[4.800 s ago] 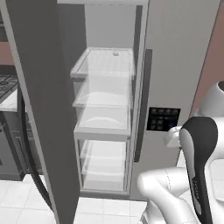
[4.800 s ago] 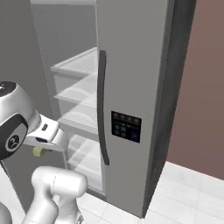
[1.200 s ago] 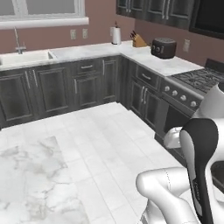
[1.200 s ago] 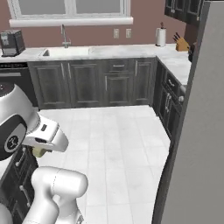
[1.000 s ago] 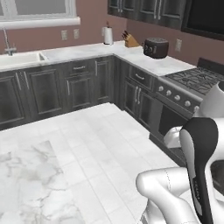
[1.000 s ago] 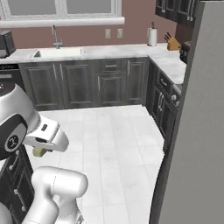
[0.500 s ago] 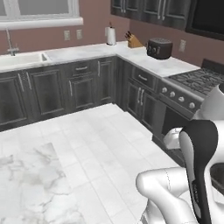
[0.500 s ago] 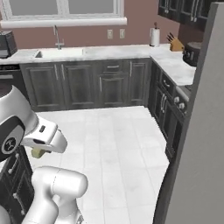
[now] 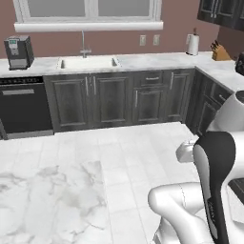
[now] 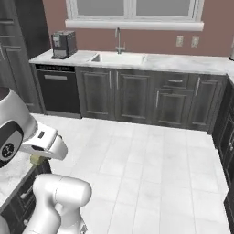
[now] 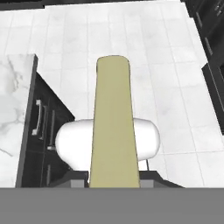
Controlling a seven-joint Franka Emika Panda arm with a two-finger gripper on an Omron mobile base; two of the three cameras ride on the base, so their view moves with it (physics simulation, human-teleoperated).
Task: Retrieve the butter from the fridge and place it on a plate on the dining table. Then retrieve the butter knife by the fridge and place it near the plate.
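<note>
The claw (image 11: 114, 181) grips the butter (image 11: 114, 127); its tips are cut off at the bottom of the hand view, where the pale stick runs up the middle over the white tiled floor (image 11: 144, 39). From the right base view just a sliver of butter pokes out below the white wrist, which hides the claw. The arm is folded close above its base, hand held low. A marble worktop (image 11: 13, 109) corner lies left. Beyond stand a sink (image 10: 118, 58) and coffee machine (image 10: 63, 44).
</note>
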